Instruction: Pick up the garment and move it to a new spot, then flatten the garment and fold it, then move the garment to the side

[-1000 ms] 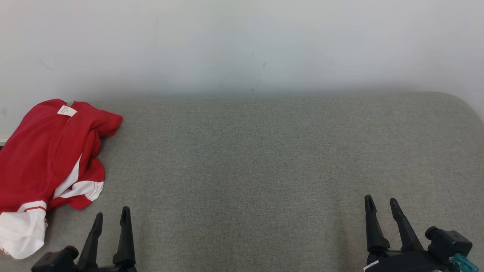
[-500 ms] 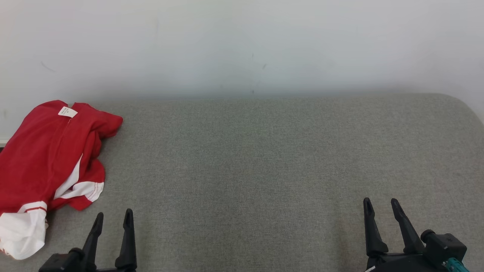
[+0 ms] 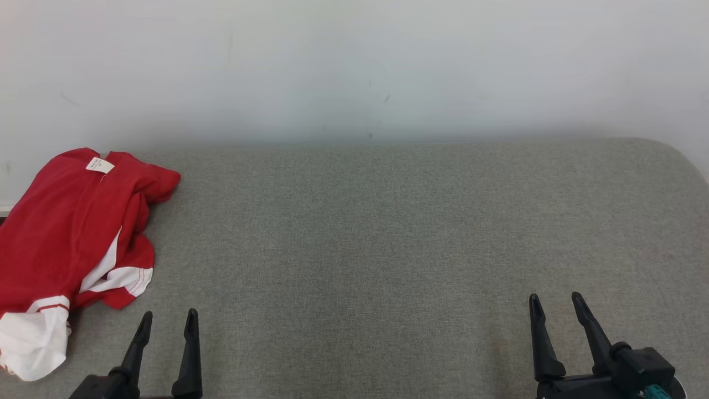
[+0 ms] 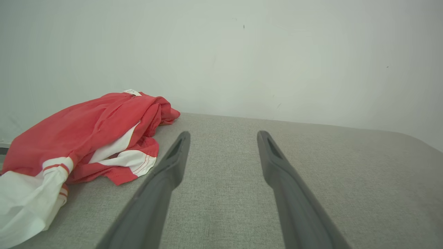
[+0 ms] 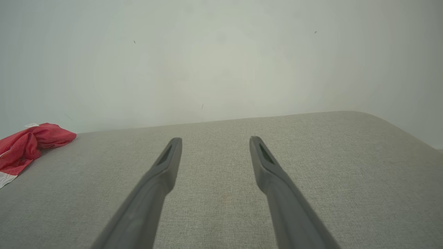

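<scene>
The garment (image 3: 61,238) is a red piece with white panels and a small white label, lying crumpled at the far left of the grey fabric surface (image 3: 376,233). In the left wrist view the garment (image 4: 79,138) lies left of the fingers. My left gripper (image 3: 169,318) stands open near the front edge, just right of the garment's lower end and apart from it. At the lower right my right gripper (image 3: 554,302) is open too, with nothing between its fingers. The right wrist view catches the garment (image 5: 24,147) at its far left edge.
A pale wall (image 3: 354,66) rises straight behind the grey surface. The surface rounds off at its back right corner (image 3: 673,152). Its left edge runs under the garment.
Both grippers have drawn back slightly toward the bottom of the head view, still open. The garment lies as before.
</scene>
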`<state>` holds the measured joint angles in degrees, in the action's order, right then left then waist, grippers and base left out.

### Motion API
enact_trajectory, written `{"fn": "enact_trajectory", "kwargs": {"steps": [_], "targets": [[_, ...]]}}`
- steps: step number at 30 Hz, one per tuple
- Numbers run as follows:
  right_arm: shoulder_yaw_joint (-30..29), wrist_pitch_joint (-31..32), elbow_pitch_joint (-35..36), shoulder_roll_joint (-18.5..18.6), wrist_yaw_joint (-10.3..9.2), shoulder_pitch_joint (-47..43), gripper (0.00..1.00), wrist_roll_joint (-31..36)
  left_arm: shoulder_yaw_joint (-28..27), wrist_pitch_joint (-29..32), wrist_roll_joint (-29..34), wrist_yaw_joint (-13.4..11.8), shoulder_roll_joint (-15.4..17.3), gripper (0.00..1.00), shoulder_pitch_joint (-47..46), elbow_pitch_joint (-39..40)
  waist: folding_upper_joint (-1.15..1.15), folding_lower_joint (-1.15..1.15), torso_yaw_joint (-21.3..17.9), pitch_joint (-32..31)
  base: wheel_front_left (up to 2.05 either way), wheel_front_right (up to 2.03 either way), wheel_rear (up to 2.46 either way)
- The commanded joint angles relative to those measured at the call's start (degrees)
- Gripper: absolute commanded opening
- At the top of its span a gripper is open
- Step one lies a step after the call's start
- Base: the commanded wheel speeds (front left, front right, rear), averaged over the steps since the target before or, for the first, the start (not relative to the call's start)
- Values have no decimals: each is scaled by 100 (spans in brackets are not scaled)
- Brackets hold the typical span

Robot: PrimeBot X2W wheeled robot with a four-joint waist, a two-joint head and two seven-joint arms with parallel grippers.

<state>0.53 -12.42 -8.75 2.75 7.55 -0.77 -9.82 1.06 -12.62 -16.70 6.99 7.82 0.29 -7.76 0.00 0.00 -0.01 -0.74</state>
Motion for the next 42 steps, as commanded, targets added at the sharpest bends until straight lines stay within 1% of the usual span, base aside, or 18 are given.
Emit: {"fn": "enact_trajectory", "kwargs": {"steps": [1, 7, 14, 20, 25, 30, 42], "targets": [[-3, -44, 32, 20, -10, -39, 100, 153, -2, -60, 156, -26, 34, 100, 58, 44, 0, 0, 3, -1, 0, 0, 0], [-17, -101, 44, 20, -11, -71, 100, 370, -8, -127, 346, -31, 20, 100, 86, 45, 0, 0, 2, -1, 0, 0, 0], [-60, -184, 55, 20, -11, -101, 100, 394, -34, -210, 510, -40, 25, 100, 104, -15, 0, 0, -7, 11, 0, 0, 0], [-88, -232, 61, 21, -12, -108, 100, 555, -40, -165, 638, -86, 59, 100, 118, -10, 0, 0, -10, 12, 0, 0, 0], [-122, -206, 55, 20, -12, -106, 100, 430, -109, -109, 427, -81, 17, 100, 130, 31, 0, 0, -3, 4, 0, 0, 0], [-136, -195, 49, 20, -12, -119, 100, 362, -176, -9, 303, -103, 44, 100, 159, 71, 0, 0, 9, -11, 0, 0, 0], [-109, -181, 9, 21, -12, -91, 100, 282, -103, 72, 295, -162, 111, 100, 200, 155, 0, 0, 25, -32, 0, 0, 0]]}}
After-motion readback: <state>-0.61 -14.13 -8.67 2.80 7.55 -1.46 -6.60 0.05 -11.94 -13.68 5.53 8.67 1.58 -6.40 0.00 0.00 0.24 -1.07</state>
